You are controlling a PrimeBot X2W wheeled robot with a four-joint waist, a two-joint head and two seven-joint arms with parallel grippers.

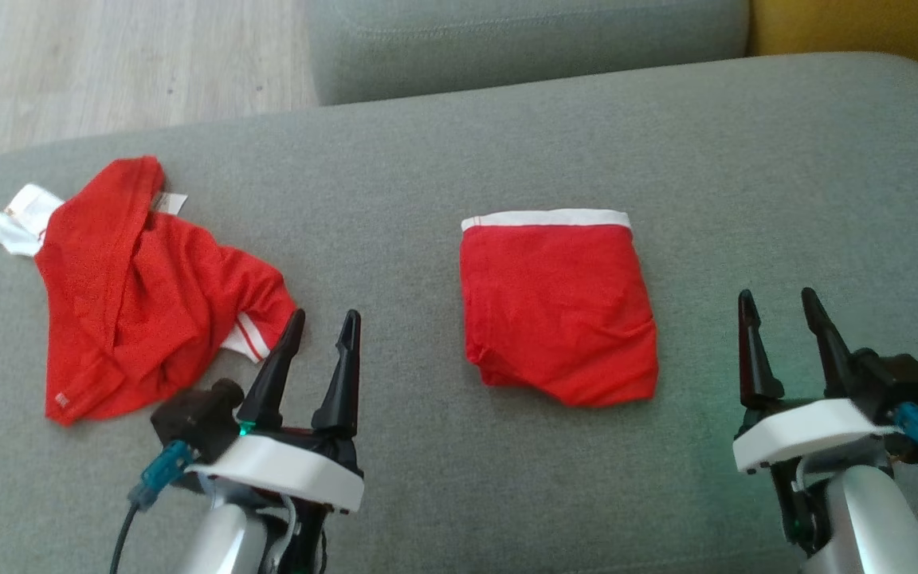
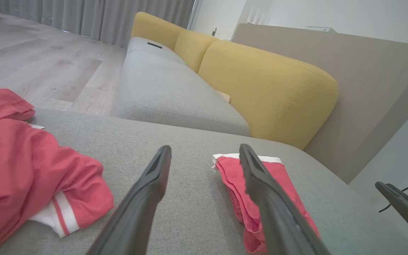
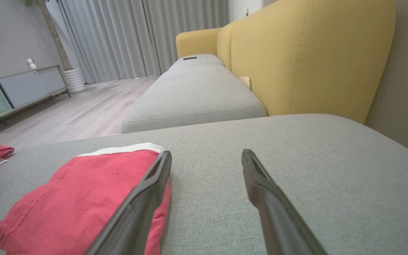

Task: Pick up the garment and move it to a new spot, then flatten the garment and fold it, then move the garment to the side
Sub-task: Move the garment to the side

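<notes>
Garment point(image 1: 559, 307) looks folded already, lying mid-cushion on the grey sofa point(image 1: 427, 183) with a crumpled red top point(image 1: 140, 287) further left, so with left gripper point(image 1: 324, 315) and right gripper point(image 1: 776, 293) both spread wide and empty, next move's probably pinching an edge and shifting it sideways.

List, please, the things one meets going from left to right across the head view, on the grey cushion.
crumpled red garment → left gripper → folded red garment → right gripper
</notes>
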